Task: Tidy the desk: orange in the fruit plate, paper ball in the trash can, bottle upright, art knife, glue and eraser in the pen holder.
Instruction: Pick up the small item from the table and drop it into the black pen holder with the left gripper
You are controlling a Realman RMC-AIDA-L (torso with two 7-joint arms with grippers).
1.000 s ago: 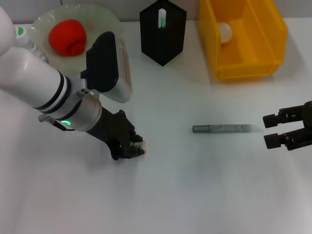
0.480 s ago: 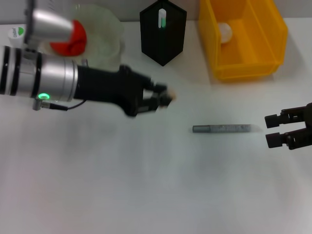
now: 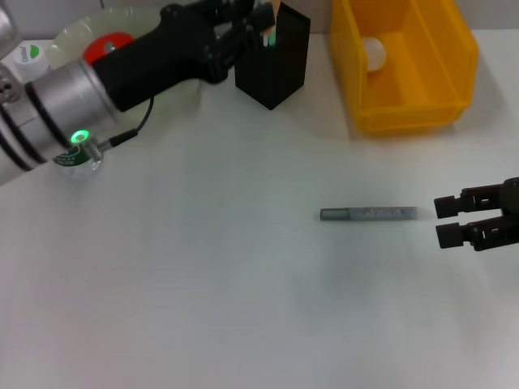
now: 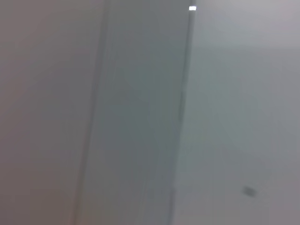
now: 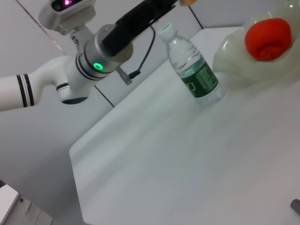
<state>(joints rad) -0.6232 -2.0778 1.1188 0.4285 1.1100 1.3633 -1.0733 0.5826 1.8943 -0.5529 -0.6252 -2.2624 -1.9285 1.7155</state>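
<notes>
White worktop (image 3: 243, 308) carrying all items, ordered here from largest to smallest. Trash can (image 3: 405, 65), bright yellow, at the far right of the worktop, with a white paper ball (image 3: 374, 51) inside near its left wall. Left arm (image 3: 73, 105), reaching from the left edge across the fruit plate toward the far centre. Fruit plate (image 3: 73, 36), pale green with a scalloped rim, at the far left, partly hidden by that arm; the orange (image 5: 267, 33) lies in it. Pen holder (image 3: 280, 69), tall black square box between plate and trash can, with a white-and-green stick (image 3: 268, 32) standing in it. Bottle (image 5: 193, 65), upright beside the plate, clear with a dark green label and white cap. Left hand (image 3: 261, 14), raised just over the pen holder's near-left rim, fingers clenched on the eraser (image 3: 270, 10), of which a small tan patch shows at the fingertips. Right hand (image 3: 451, 221), low over the worktop at the right edge, its two fingers apart with a gap between them, grasping nothing. Grey pen-shaped stick (image 3: 369, 214), lying flat mid-worktop, near the right hand but not touching it. The left wrist view shows only blurred grey surfaces.
</notes>
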